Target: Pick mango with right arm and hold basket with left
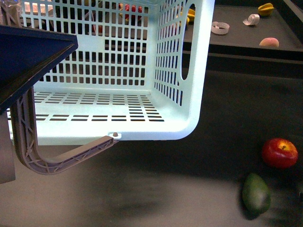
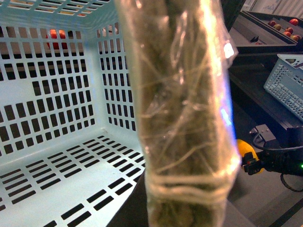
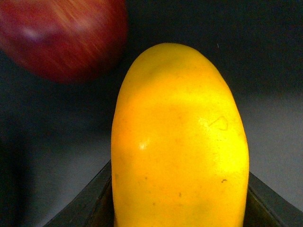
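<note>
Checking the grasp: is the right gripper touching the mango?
Touching. Right wrist view: the fingers of the right gripper sit flush against the mango, no gap.

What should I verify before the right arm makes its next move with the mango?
1. Mango seated in the right end effector: ok, fingers flank both its sides.
2. Left end effector grip on the basket: cannot tell, its wrapped finger hides the contact.
3. Basket interior free: ok, nothing lies on the visible floor.
4. Handle out of the opening: ok, it hangs below the near rim.
5. Red apple and green fruit apart from the basket: ok.
</note>
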Controlling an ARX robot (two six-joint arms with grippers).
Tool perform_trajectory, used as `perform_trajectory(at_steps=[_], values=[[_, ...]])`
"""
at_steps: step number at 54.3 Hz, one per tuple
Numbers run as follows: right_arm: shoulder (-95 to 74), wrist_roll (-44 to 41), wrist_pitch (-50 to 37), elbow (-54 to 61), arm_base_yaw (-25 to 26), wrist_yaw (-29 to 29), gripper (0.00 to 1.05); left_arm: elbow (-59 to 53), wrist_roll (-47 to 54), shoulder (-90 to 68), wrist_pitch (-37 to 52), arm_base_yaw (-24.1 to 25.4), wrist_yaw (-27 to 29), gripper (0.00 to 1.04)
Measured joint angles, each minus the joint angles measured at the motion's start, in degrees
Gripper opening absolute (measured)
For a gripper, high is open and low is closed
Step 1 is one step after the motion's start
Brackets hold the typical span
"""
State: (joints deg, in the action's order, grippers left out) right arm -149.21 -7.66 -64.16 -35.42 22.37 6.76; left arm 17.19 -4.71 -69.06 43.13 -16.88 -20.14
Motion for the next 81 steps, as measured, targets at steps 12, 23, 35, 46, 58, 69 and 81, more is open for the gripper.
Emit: perform_trajectory(at_steps=[12,23,35,46,58,69,81], values=[[17.09,4.13,3.1,8.22,-4.37,4.66,0.54,0.0,0.0,0.0,0.0,0.0,0.0,0.08],[38.16,9.6,13.99,13.68,-10.36,11.17,0.54,0.0,0.0,0.0,0.0,0.0,0.0,0.08],[66.45,17.22,29.0,13.68,-21.4,16.41,0.54,0.0,0.0,0.0,0.0,0.0,0.02,0.08],[77.05,20.04,34.99,10.58,-31.63,16.02,0.54,0.0,0.0,0.0,0.0,0.0,0.0,0.08],[72.65,22.47,34.64,4.42,-43.87,8.35,0.54,0.0,0.0,0.0,0.0,0.0,0.0,0.08],[64.35,24.46,33.77,-1.31,-51.52,3.65,0.53,0.0,0.0,0.0,0.0,0.0,0.0,0.08],[55.52,24.92,33.57,-9.25,-56.7,-1.22,0.53,0.0,-0.02,0.0,0.0,0.0,-0.02,0.08]])
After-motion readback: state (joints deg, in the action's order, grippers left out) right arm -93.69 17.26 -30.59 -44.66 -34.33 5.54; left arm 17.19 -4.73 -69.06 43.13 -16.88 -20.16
